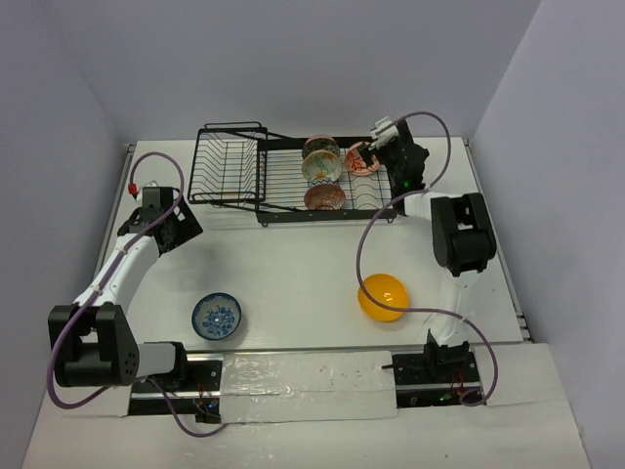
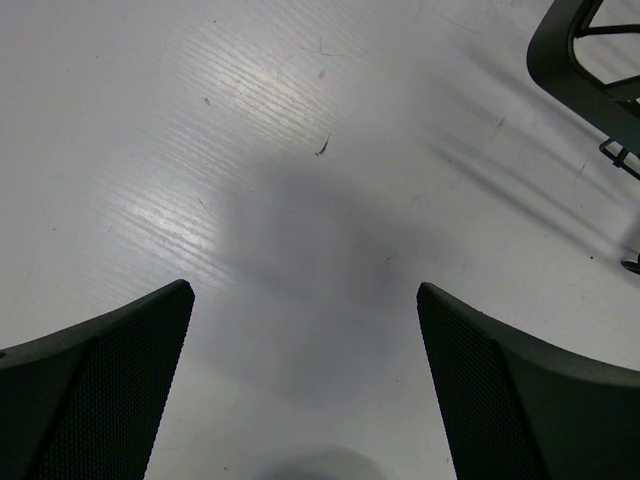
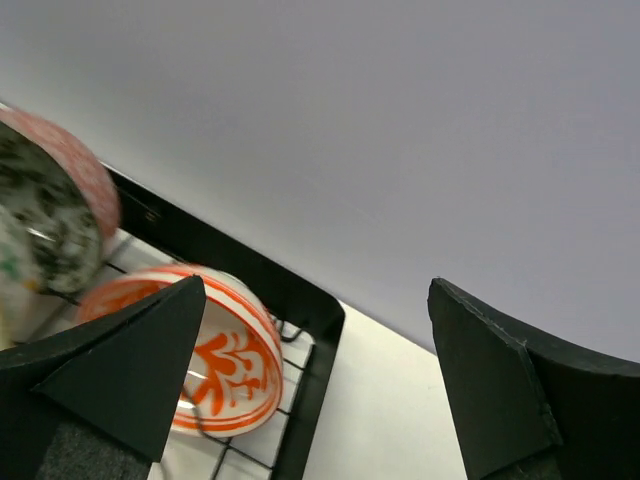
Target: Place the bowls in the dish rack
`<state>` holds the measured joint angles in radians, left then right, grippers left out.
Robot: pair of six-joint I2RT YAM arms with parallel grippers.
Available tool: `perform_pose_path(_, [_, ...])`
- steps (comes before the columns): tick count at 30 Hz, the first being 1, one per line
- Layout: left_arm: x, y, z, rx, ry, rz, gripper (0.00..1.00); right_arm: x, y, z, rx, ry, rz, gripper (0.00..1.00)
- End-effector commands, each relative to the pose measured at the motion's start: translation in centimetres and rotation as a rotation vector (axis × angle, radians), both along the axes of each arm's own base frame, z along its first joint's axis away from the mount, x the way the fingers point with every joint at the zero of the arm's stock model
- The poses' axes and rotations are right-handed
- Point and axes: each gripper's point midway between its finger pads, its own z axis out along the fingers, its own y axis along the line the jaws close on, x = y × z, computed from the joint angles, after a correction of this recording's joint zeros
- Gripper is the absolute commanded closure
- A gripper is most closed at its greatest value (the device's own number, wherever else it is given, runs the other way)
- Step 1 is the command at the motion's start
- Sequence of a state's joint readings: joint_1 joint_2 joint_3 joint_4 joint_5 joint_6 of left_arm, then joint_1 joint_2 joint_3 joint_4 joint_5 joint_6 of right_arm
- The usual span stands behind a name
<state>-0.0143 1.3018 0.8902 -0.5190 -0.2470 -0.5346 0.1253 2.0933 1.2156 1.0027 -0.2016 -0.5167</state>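
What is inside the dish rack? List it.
In the dish rack: orange-red floral bowl, white leafy bowl, pink-red bowl. Anything behind the white leafy bowl is hidden.

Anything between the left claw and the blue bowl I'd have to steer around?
No. In the top view, the stretch from the left claw to the blue bowl is bare white table.

Black wire dish rack (image 1: 230, 168) on a white table (image 1: 293, 264), four bowls loaded, two bowls outside it.

At the rack's right end, standing on edge: an orange-red floral bowl (image 1: 359, 158), a white leaf-patterned bowl (image 1: 321, 168), a reddish patterned bowl (image 1: 324, 199) and a fourth bowl (image 1: 320, 146), its colours unclear. A blue patterned bowl (image 1: 217, 316) and a plain orange-yellow bowl (image 1: 383, 296) sit upright, well apart, nearer the front.
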Motion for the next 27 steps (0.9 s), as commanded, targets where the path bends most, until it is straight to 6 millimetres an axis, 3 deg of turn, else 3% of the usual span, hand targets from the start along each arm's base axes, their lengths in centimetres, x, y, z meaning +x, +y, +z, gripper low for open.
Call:
perform_pose_path(1, [1.2, 0.1, 2.4, 0.008, -0.088, -0.017, 0.01, -2.8, 2.8, 3.1, 0.153, 0.119, 0.118, 0.00])
perform_pose_path(3, [1.2, 0.2, 2.4, 0.013, -0.089, -0.013, 0.01, -4.4, 4.0, 2.1, 0.195, 0.258, 0.179, 0.00])
perform_pose_path(7, [1.2, 0.2, 2.3, 0.013, -0.088, -0.013, 0.01, -7.9, 6.3, 2.2, 0.349, 0.434, 0.290, 0.00])
perform_pose_path(12, [1.2, 0.1, 2.2, 0.010, -0.095, -0.015, 0.01, -13.9, 10.4, 7.7, 0.675, 0.605, 0.513, 0.00])
perform_pose_path(14, [1.2, 0.1, 2.2, 0.006, -0.099, -0.015, 0.01, -17.1, 12.3, 13.3, 0.819, 0.532, 0.659, 0.00])
perform_pose_path(15, [1.2, 0.2, 2.2, 0.010, -0.100, -0.010, 0.01, -19.3, 14.4, 13.5, 0.844, 0.555, 0.711, 0.00])
perform_pose_path(16, [1.2, 0.2, 2.2, 0.012, -0.100, -0.006, 0.02, -21.3, 15.6, 15.1, 0.866, 0.570, 0.753, 0.00])
perform_pose_path(17, [1.2, 0.3, 2.3, 0.015, -0.103, -0.002, 0.01, -22.4, 16.8, 15.1, 0.851, 0.614, 0.775, 0.00])
perform_pose_path(18, [1.2, 0.5, 2.4, 0.021, -0.108, 0.006, 0.02, -24.7, 19.5, 16.0, 0.817, 0.663, 0.848, 0.00])
perform_pose_path(20, [1.1, 0.6, 2.6, 0.028, -0.114, 0.012, 0.02, -27.4, 21.9, 14.8, 0.802, 0.817, 0.883, 0.00])
perform_pose_path(21, [1.1, 0.8, 2.6, 0.031, -0.116, 0.016, 0.02, -29.9, 23.9, 15.0, 0.772, 0.892, 0.956, 0.00])
perform_pose_path(23, [1.0, 1.0, 2.9, 0.041, -0.127, 0.026, 0.02, -31.7, 25.5, 12.2, 0.790, 1.124, 0.910, 0.00])
perform_pose_path(24, [0.9, 1.0, 2.9, 0.043, -0.130, 0.028, 0.02, -32.7, 26.2, 11.9, 0.777, 1.190, 0.926, 0.00])
perform_pose_path(25, [1.0, 1.1, 3.1, 0.044, -0.137, 0.032, 0.02, -34.0, 27.3, 10.1, 0.757, 1.299, 0.908, 0.00])
perform_pose_path(27, [0.9, 1.2, 3.2, 0.043, -0.146, 0.036, 0.02, -36.5, 27.9, 7.8, 0.698, 1.430, 0.887, 0.00])
